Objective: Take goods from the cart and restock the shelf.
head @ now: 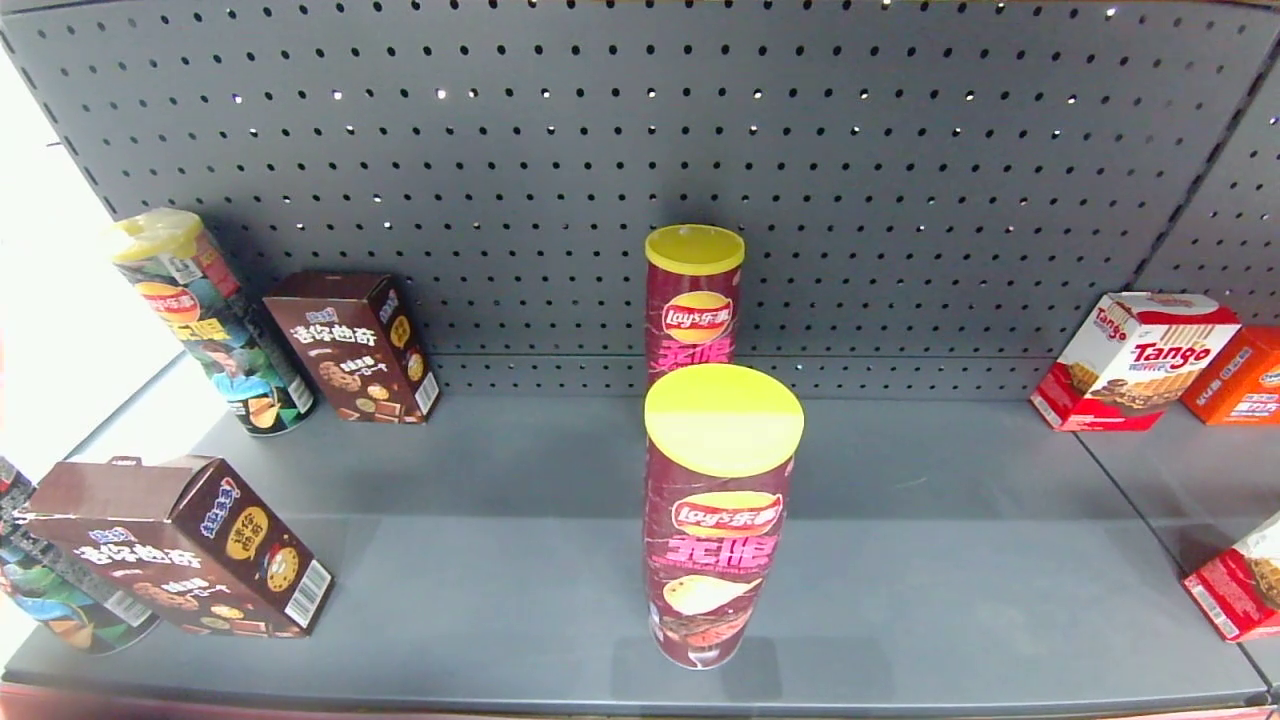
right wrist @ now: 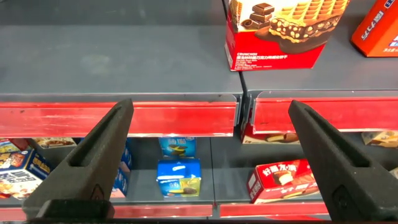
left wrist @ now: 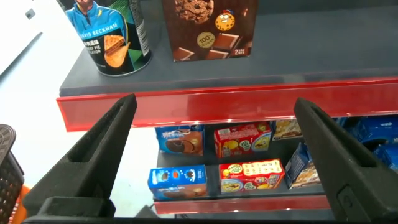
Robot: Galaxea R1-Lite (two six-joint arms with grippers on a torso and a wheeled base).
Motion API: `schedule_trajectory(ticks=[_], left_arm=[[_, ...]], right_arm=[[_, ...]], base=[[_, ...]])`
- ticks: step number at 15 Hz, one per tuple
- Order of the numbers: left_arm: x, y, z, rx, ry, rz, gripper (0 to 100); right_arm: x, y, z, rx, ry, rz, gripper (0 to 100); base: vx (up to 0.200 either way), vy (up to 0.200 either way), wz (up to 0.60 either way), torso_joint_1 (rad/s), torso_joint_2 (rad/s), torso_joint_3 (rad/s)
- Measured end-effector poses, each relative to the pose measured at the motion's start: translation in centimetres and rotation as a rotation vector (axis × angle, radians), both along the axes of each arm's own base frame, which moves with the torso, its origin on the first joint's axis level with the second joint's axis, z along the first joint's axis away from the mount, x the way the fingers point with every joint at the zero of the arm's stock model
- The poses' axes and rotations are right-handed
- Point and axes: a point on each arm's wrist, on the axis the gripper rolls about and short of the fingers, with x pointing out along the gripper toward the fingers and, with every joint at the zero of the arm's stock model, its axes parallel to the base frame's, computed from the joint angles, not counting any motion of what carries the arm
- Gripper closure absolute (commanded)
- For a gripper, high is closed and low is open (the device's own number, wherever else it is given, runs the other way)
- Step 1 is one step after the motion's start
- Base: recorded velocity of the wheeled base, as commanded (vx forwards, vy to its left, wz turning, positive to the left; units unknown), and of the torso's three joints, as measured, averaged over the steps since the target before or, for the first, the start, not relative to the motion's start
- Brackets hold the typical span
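Grey pegboard [head: 900, 150] at back; blue boxes [left wrist: 177, 182] below red price rail [left wrist: 249, 106].

Open lanes on shelf [head: 950, 590], L & R of centre.
Front chip can [head: 722, 520] & rear chip can [head: 694, 300] block mid-frame; cookie box [head: 170, 545] lower left, wafer box [head: 1135, 360] far right.

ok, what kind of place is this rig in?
Likely a shop aisle or a mock-up: a pegboard-backed shelf holds chip cans and biscuit boxes, red price strips line its front edge, and packaged snacks sit on the tier below.
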Motion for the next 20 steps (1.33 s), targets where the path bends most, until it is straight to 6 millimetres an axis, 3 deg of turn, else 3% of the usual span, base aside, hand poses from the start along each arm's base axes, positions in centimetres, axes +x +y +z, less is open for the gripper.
schedule_trajectory(ticks=[11,14,20], left_arm=[[0.00,0.09,0.00,-0.047,0.000,0.044,0],[-0.01,0.10,0.02,-0.049,-0.001,0.045,0],[-0.01,0.09,0.02,-0.048,-0.001,0.042,0]], right_arm=[[0.00,0.00,0.00,0.001,0.000,0.001,0],[0.00,0.00,0.00,0.001,0.000,0.001,0],[0.01,0.00,0.00,0.001,0.001,0.001,0]], base=[[0.000,0.000,0.00,0.000,0.00,0.000],[-0.200,0.000,0.00,0.004,0.01,0.002],[0.000,0.000,0.00,0.000,0.00,0.000]])
